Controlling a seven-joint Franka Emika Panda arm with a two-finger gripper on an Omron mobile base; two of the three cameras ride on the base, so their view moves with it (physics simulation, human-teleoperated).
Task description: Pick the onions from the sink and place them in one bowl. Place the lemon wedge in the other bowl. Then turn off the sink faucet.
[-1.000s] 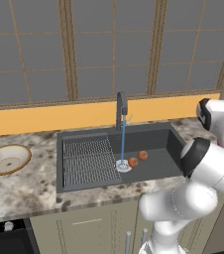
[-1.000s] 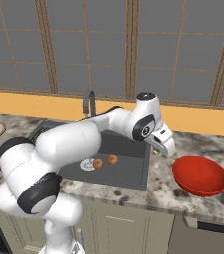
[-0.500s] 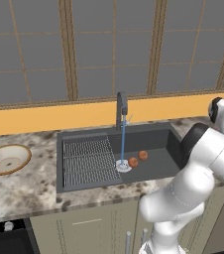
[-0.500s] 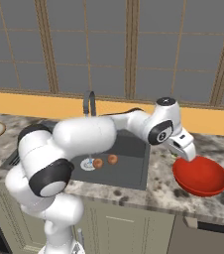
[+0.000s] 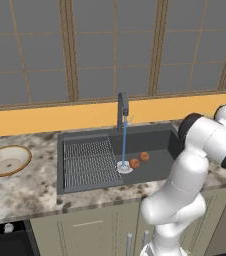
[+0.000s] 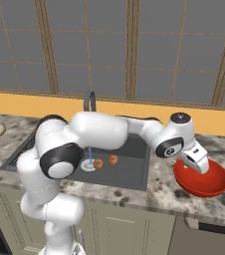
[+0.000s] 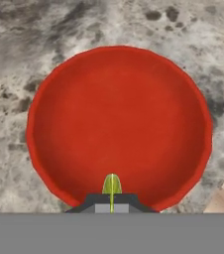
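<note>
Two onions (image 5: 139, 160) sit in the sink (image 5: 160, 142); one lemon wedge (image 7: 111, 185) is clamped in the hand (image 7: 111, 201) over one red bowl (image 7: 119, 119).

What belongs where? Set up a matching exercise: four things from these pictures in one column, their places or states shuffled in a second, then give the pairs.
Things
1. lemon wedge
2. onions
3. beige bowl
4. sink faucet

Places or states
A. on the counter left of the sink
B. running water
C. pinched in the shut tool above the red bowl
D. lying in the basin near the drain

Pairs: 1-C, 2-D, 3-A, 4-B
</note>
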